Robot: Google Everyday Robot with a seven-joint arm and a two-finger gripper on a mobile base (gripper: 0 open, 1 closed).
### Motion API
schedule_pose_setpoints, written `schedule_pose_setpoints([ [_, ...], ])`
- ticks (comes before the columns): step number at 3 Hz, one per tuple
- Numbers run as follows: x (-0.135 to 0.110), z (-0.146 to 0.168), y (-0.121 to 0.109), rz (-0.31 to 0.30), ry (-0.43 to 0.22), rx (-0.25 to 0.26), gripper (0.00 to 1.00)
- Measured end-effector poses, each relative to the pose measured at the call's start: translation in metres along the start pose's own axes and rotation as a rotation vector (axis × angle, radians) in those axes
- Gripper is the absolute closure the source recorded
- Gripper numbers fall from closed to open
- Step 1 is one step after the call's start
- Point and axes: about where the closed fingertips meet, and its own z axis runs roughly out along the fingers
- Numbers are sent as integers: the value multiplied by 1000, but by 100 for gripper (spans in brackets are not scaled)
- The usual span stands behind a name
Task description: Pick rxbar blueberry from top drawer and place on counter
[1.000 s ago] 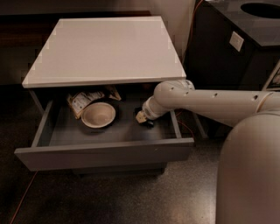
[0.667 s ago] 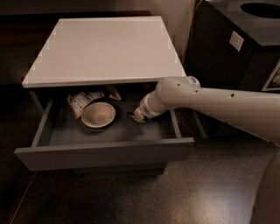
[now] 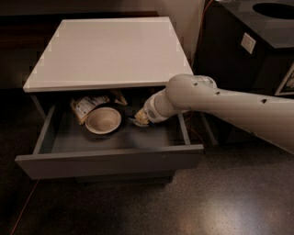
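One grey drawer stands open under the front edge of the white surface (image 3: 110, 50): the top drawer (image 3: 110, 159), its plain flat front nearest to me. A pale arm (image 3: 229, 103) comes in from the right, crosses the drawer's right edge and dips inside, below the surface's front right corner. At its end the tool (image 3: 139, 119) is raised off the drawer floor, right of the middle and toward the back edge. Whether the tool is wide, narrow or holding anything I cannot tell. Something pale and yellowish shows at its tip, but I cannot make out what it is. The rxbar blueberry I cannot pick out either, since the tool and wrist cover that part of the drawer floor.

Left of the tool, near it but apart, a round cream bowl (image 3: 103, 120) stands upright on the drawer floor. A crinkled tan-and-white snack bag (image 3: 85, 105) lies partly behind the bowl, toward the drawer's back left corner. A dark cabinet (image 3: 229, 50) with a round hole (image 3: 273, 9) in its top stands to the right of the surface. Speckled dark floor (image 3: 220, 202) spreads in front.
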Motion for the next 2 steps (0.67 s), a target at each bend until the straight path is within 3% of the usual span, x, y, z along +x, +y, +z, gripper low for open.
schedule_pose_setpoints([
  [2, -45, -59, 34, -92, -74, -95, 100],
])
